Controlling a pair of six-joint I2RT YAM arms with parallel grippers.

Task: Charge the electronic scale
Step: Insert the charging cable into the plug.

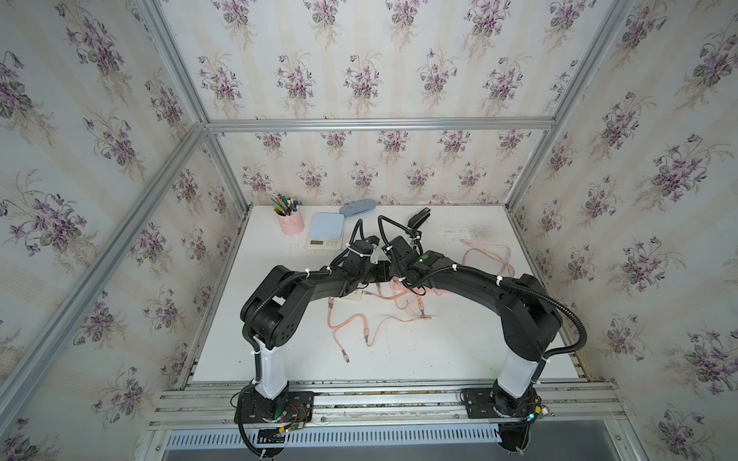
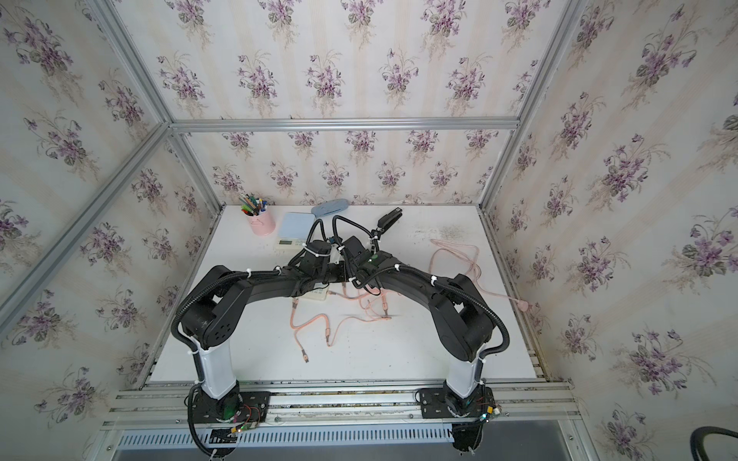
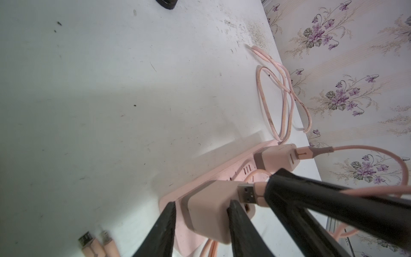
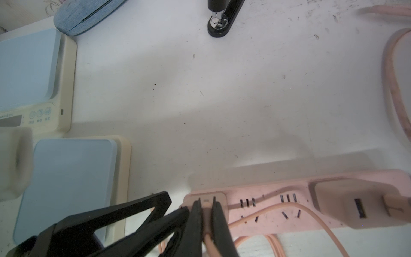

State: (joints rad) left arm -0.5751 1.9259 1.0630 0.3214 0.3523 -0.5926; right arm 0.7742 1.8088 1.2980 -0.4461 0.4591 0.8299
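Left arm (image 1: 311,287) and right arm (image 1: 475,281) arch inward, wrists nearly meeting; left gripper (image 3: 202,205) stands part open, right gripper (image 4: 206,203) clamped.

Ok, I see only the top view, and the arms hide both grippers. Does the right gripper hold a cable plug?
Observer: Yes, the right gripper is shut on a pink USB plug.
Operator: Is the plug inside a charger?
Observer: Not fully. In the left wrist view most of its metal tip shows outside the pink charger adapter.
Operator: And the left gripper?
Observer: The left gripper straddles that adapter, jaws apart, a small gap on one side.
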